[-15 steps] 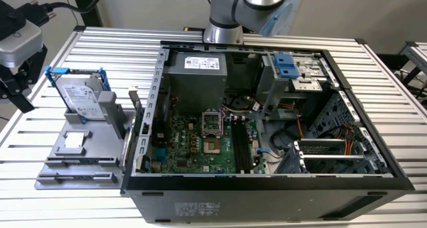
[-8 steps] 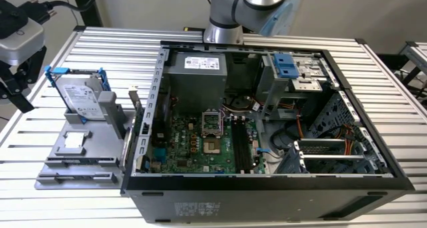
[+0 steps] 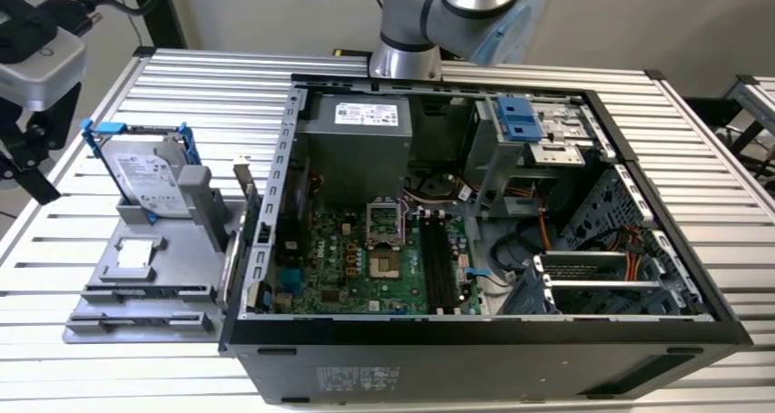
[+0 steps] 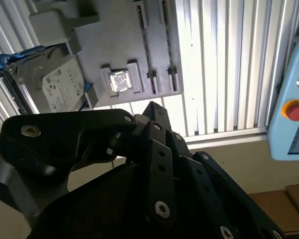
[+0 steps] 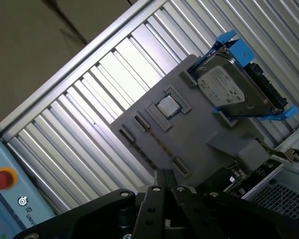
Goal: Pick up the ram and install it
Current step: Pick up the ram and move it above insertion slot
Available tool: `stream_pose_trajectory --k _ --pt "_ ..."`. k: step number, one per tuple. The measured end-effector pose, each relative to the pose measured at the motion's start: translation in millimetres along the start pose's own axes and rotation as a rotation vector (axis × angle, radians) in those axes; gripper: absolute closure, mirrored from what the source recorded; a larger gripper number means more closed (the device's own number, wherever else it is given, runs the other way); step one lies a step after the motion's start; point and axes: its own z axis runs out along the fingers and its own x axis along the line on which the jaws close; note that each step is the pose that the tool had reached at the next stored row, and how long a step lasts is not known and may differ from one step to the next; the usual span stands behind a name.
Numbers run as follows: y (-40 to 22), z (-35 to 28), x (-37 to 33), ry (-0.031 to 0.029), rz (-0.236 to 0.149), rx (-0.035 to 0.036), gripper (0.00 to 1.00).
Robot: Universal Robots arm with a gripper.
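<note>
- A slatted metal table (image 3: pixel 194 77) carries everything.
- An open computer case (image 3: pixel 485 340) lies on it, the green motherboard (image 3: pixel 351 268) exposed.
- A grey tray (image 3: pixel 122 277) sits just beside the case, toward the exterior view's left.
- A hard drive (image 3: pixel 148 177) in a blue frame stands propped at the tray's far end.
- The gripper (image 5: pixel 164 175) hangs above the table near the tray, fingertips pressed together, gripping nothing.
- The ram (image 3: pixel 152 293) appears as a thin dark strip standing on edge in a tray slot, apart from the gripper.
- A small square chip (image 5: pixel 167 105) rests between the hard drive and the ram.
</note>
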Motion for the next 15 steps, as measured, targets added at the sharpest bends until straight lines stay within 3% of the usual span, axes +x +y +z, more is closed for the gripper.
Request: stream_pose_trajectory --k 4,15 --pt "0.2 0.0 0.1 0.0026 -0.052 -0.0018 1.0" --pt "0.2 0.0 0.1 0.0128 -0.248 -0.0084 1.0"
